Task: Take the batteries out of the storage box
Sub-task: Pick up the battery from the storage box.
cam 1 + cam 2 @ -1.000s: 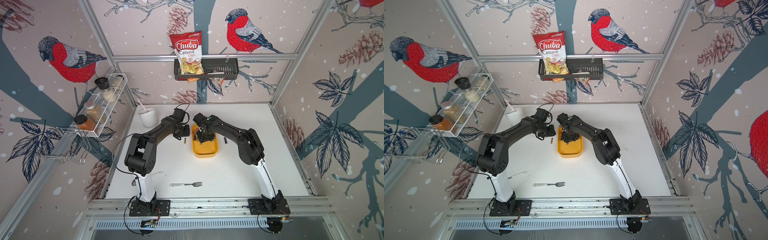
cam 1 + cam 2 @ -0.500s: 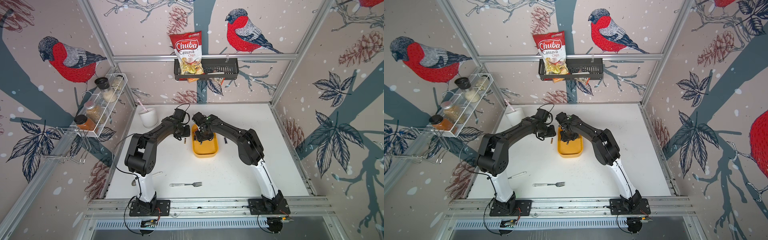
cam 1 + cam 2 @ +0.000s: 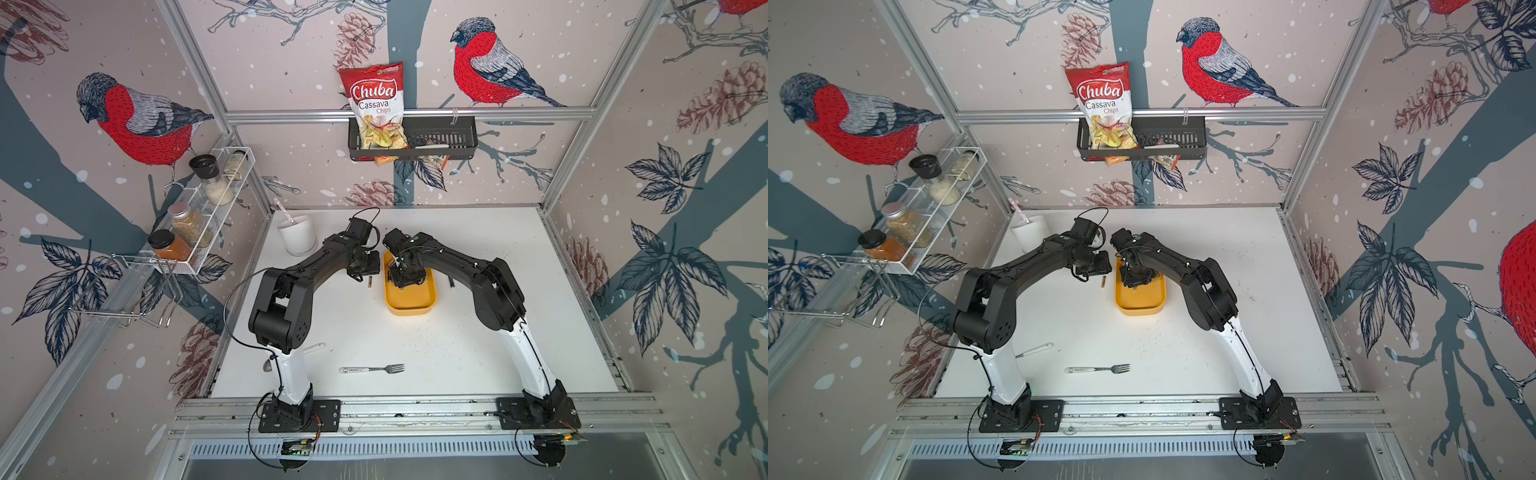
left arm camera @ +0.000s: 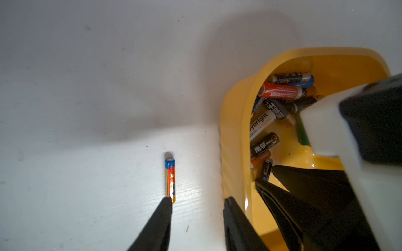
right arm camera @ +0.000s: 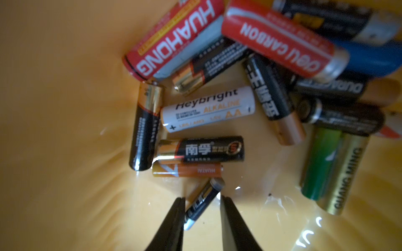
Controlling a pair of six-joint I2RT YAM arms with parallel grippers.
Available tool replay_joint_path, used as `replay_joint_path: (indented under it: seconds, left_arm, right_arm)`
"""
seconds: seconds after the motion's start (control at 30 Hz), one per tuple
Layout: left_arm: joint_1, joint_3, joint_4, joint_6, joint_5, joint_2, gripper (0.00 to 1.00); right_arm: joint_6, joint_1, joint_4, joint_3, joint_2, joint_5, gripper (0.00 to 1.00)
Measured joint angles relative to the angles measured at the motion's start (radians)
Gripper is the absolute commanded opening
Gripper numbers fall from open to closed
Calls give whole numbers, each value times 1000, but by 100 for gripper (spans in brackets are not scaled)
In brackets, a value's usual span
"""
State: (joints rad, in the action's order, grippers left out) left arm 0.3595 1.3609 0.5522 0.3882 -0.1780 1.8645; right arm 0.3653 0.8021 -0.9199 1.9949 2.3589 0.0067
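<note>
Storage box (image 3: 409,311) holds the right pincer (image 5: 202,198), parted astride a black battery (image 5: 198,206); left pincer (image 4: 198,200) open beside.

Robot test cell dressed as a kitchen. Metal framing (image 3: 291,113) and bird-print panels (image 3: 137,120) enclose a white table (image 3: 457,353); a spice rack (image 3: 237,183) and snack basket (image 3: 449,143) hang above it.

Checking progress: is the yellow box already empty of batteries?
No, the yellow box holds a pile of batteries in the right wrist view.
</note>
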Motion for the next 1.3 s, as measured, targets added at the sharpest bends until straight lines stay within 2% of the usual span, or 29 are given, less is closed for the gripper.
replay_joint_path:
  seconds: [0.67,1.3]
  left_arm:
    - [2,3,2,0,0,2,44]
    - [2,3,3,0,3,2,44]
  right_arm:
    - [-4,-10,-1,-2,4,-3,17]
    - [-4,-29,-5,-6,-33,-7,16]
